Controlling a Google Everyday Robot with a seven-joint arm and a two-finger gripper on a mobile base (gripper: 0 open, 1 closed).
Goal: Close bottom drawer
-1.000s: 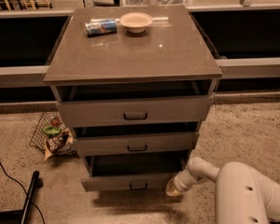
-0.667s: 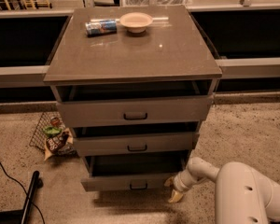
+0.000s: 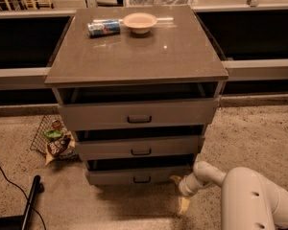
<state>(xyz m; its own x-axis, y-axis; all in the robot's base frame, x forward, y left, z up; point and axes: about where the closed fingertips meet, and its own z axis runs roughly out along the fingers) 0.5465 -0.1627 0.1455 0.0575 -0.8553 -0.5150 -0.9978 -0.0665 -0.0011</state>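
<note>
The grey cabinet has three drawers, all partly open. The bottom drawer (image 3: 120, 177) is the lowest, with a flat front and a small dark handle (image 3: 141, 179); it stands out a little, with a dark gap above its front. My gripper (image 3: 179, 191) is low near the floor at the drawer front's right end. It is open, with one yellowish fingertip (image 3: 175, 179) by the drawer's right corner and the other fingertip (image 3: 183, 204) lower, toward the floor. It holds nothing.
The middle drawer (image 3: 139, 147) and top drawer (image 3: 137, 114) also stand out. A can (image 3: 103, 28) and a bowl (image 3: 139, 21) sit on the cabinet top. A wire basket of snack bags (image 3: 55, 140) lies on the floor at the left. A black cable (image 3: 5, 178) runs across the floor.
The bottom drawer has slid inward, so its dark gap is narrower than before. My gripper has opened wider but hardly moved and stays at the front's right end.
</note>
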